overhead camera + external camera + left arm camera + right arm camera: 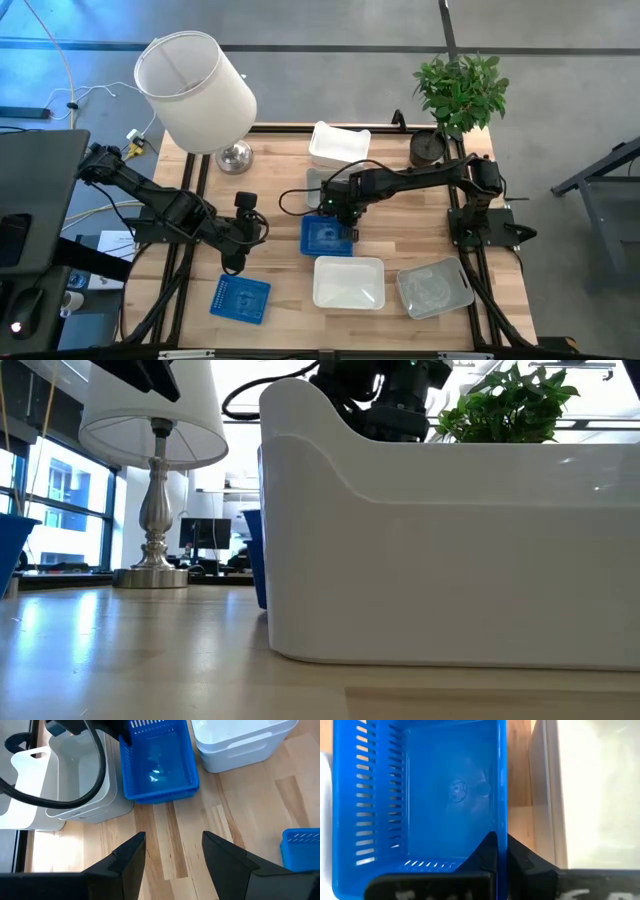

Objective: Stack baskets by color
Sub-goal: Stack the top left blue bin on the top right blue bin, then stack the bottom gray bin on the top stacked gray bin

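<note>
Seen from above, with 12 o'clock at the far edge of the table (400,210):

Right gripper (500,840) near the middle of the table. Jaws shut tight on the side wall of the middle blue basket (325,240), one finger inside and one outside. Grips that wall at the basket's 1 o'clock corner. Looks down into the basket, past the slots in its wall.

Left gripper (172,852) at about 8 o'clock from the middle, over bare wood. Jaws partly open, with nothing between them. Points at the middle blue basket from close by, not touching it.

Other baskets around:
- white stack (340,145) at 12 o'clock, near the far edge.
- grey basket (314,184) just below that stack, partly hidden by the right arm.
- white basket (349,282) at 6 o'clock, just beside the middle blue basket. Fills most of the low view.
- clear-grey basket (433,287) at 4 o'clock, next to the white basket.
- second blue basket (241,298) at 7 o'clock, alone near the front edge.

Lamp (195,90) at 10 o'clock. Plant (460,90) at 2 o'clock.
</note>
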Controlling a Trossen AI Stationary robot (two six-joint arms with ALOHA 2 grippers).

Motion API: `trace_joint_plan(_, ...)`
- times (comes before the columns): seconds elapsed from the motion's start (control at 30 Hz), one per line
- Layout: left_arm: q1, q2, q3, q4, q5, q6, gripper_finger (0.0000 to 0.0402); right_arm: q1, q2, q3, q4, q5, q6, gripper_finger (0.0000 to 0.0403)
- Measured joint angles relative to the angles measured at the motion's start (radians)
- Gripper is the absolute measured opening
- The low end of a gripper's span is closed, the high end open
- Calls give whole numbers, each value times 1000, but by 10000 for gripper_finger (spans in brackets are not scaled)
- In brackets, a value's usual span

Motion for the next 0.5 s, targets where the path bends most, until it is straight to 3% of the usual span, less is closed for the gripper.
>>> trace_joint_plan(0.13,0,0,0,0,0,0,180,0,0,0,-2,3,-1,18)
trace_joint_plan(0.37,0,0,0,0,0,0,180,2,-6,0,-16,5,19,105)
trace_joint_plan(0.5,0,0,0,-1,0,0,180,4,-39,0,-74,11,80,133)
